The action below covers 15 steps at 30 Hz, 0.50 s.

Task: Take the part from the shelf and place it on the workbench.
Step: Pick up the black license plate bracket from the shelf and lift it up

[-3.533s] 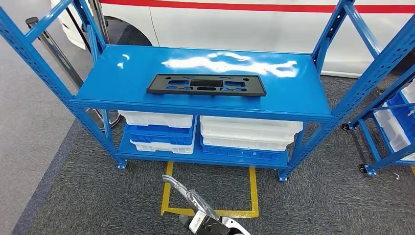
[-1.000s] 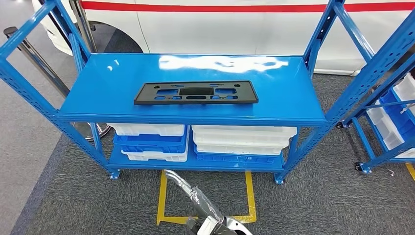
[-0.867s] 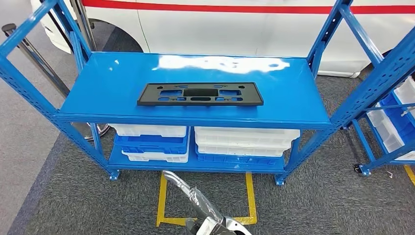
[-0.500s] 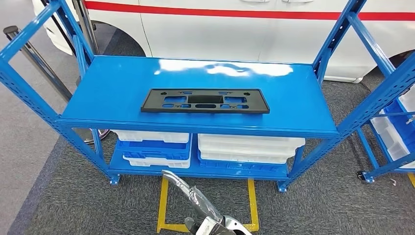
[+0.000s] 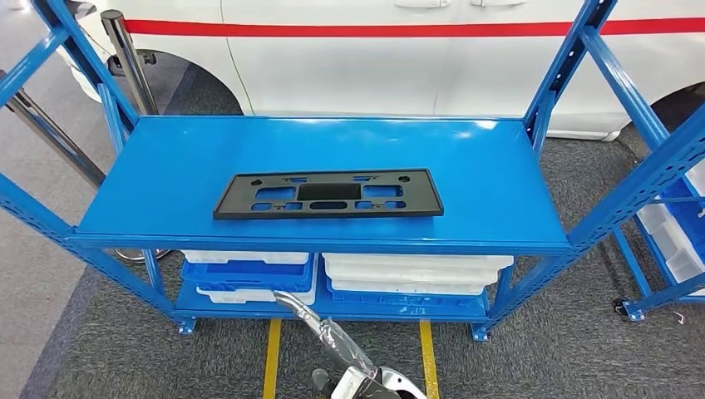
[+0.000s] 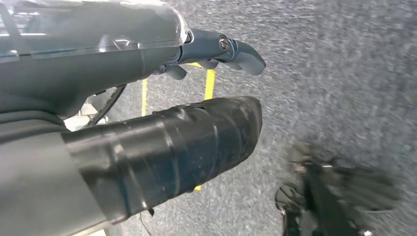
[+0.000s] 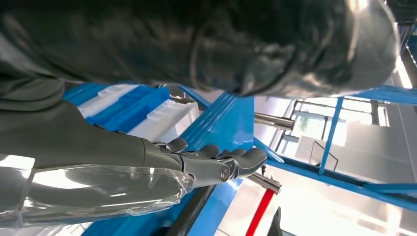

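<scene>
Black part lying flat on the blue shelf, both hands empty.
Nearest, the left hand (image 6: 147, 132) is seen low over the grey floor (image 6: 344, 73), fingers spread, nothing held. The right hand (image 7: 196, 164) is seen beside the shelf (image 5: 499, 183), fingers loosely apart, nothing held. Farther on, the black part (image 5: 328, 194) is laid on the top board, near its front edge. White and blue trays (image 5: 407, 274) are stacked underneath. A white car (image 5: 374, 58) is parked behind.

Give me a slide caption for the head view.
Black part lies flat on the blue shelf, white and blue bins stacked below.
</scene>
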### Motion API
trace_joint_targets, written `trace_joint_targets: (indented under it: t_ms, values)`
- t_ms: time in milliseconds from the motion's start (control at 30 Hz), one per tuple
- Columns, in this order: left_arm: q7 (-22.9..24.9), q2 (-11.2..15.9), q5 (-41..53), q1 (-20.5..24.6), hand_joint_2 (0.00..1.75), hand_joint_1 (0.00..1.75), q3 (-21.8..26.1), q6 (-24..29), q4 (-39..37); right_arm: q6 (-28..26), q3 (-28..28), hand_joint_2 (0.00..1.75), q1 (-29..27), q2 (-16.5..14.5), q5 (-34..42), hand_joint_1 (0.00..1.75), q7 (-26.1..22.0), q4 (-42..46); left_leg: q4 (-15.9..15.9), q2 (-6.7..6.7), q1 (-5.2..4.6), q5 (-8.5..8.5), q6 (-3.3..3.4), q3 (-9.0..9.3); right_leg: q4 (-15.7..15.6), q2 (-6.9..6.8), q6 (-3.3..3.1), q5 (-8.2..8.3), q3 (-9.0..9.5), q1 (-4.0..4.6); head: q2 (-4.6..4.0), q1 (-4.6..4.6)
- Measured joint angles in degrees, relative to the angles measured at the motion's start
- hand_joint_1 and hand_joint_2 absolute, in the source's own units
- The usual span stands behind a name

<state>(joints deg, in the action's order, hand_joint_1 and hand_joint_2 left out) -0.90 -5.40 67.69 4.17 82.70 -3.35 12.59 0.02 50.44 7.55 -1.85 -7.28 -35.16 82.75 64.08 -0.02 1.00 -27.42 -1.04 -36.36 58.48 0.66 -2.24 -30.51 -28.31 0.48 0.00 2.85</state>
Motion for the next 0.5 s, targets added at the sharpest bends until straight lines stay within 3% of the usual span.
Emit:
trace_joint_targets:
  t_ms: [67, 200, 267, 367, 400, 433, 500]
  values:
    - [0.0, 0.0, 0.1, 0.1, 0.00, 0.00, 0.0, 0.0, 0.0, 0.0, 0.0, 0.00, 0.1, 0.0, 0.1, 0.00, 0.1, -0.1, -3.6, 0.12, -0.40, 1.61, 0.65, 0.86, 0.0, -0.05, 0.67, -1.05, 0.78, 0.03, 0.01, -0.04]
    - [0.0, 0.2, 0.2, 0.0, 0.00, 0.00, 0.0, 0.0, 0.0, 0.4, 0.1, 0.00, 0.2, 0.0, 0.2, 0.00, 0.3, -0.2, -4.6, 0.15, -0.45, 1.09, 2.34, 2.30, 1.9, -0.09, 1.81, -1.87, 1.14, -0.01, 0.00, -0.05]
    - [0.0, 0.2, 0.2, 0.1, 0.00, 0.00, 0.0, 0.0, 0.0, 0.6, 0.1, 0.00, 0.3, 0.0, 0.2, 0.00, 0.4, -0.2, -5.3, 0.14, -0.32, 0.70, 2.96, 3.54, 6.8, -0.20, 2.41, -3.11, -1.59, -0.25, 0.00, 0.01]
    - [0.0, 0.2, 0.3, 0.2, 0.00, 0.00, -0.1, 0.0, 0.0, 0.7, 0.2, 0.00, 0.3, 0.0, 0.2, 0.00, 0.6, -0.2, -5.4, 0.10, -0.32, -0.40, 3.28, 4.77, 16.1, -0.28, 3.17, -6.36, -8.92, -0.74, 0.00, 0.05]
    - [0.0, 0.2, 0.3, 0.2, 0.00, 0.00, -0.1, 0.0, 0.0, 0.7, 0.2, 0.00, 0.3, 0.0, 0.2, 0.00, 0.6, -0.3, -5.4, 0.07, -0.31, -0.88, 3.20, 5.34, 16.6, -0.31, 3.26, -5.93, -10.32, -0.87, 0.00, 0.05]
    - [0.0, 0.2, 0.3, 0.1, 0.00, 0.00, -0.1, 0.0, 0.0, 0.8, 0.2, 0.00, 0.3, 0.0, 0.3, 0.00, 0.7, -0.3, -5.4, 0.05, -0.29, -1.41, 3.07, 6.05, 15.0, -0.33, 3.25, -4.12, -10.68, -0.96, 0.00, 0.05]
    - [0.0, 0.2, 0.3, 0.0, 0.00, 0.00, -0.1, 0.0, 0.0, 0.9, 0.2, 0.00, 0.3, 0.0, 0.5, 0.00, 1.0, -0.3, -5.5, 0.01, -0.25, -2.47, 2.74, 7.42, 8.4, -0.41, 2.94, 1.64, -9.48, -0.99, 0.00, 0.06]
